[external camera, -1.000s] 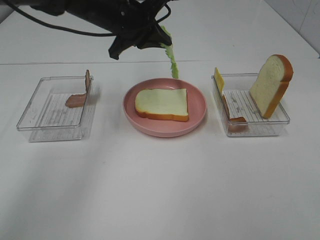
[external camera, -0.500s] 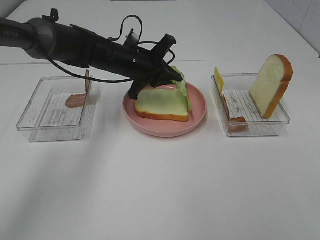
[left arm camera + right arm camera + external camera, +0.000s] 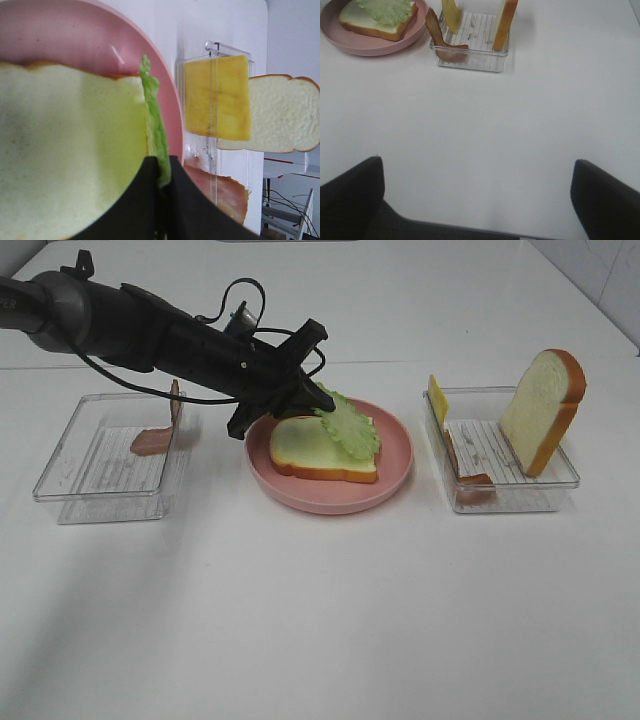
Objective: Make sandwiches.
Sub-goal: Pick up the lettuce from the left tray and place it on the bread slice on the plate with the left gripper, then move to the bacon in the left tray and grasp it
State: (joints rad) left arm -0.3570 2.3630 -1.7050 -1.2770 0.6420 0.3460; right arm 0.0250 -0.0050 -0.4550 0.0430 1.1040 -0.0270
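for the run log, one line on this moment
left tool: shut on green lettuce leaf | leaf draped on white bread slice in pink round plate | right tool: open

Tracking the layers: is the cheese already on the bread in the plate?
No, the cheese stands in the right tray; only lettuce lies on the bread.

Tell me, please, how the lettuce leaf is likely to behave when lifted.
Probably floppy: the lettuce leaf drapes over the bread slice while pinched by the left fingers. Likely thin and light, since it looks narrow edge-on.
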